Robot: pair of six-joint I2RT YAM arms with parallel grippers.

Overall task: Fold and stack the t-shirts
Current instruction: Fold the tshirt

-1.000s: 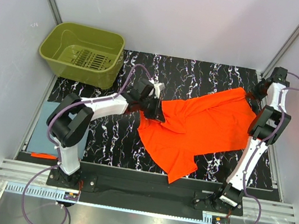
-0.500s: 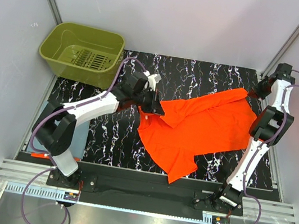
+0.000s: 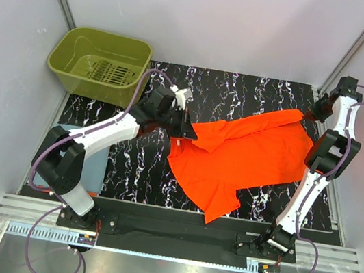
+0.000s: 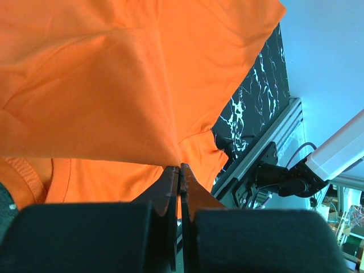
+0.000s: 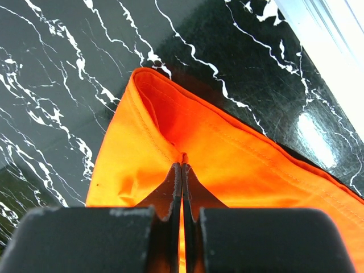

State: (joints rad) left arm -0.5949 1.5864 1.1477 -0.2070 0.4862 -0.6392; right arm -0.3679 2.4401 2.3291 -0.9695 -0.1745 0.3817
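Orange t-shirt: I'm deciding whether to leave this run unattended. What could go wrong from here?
1. The left gripper and right gripper each pinch only a thin bit of the orange t-shirt at their tips; a harder pull apart could slip the cloth free.
2. The shirt's near corner lies at the front edge of the black marbled mat, so dragging it might pull that corner off or snag it.
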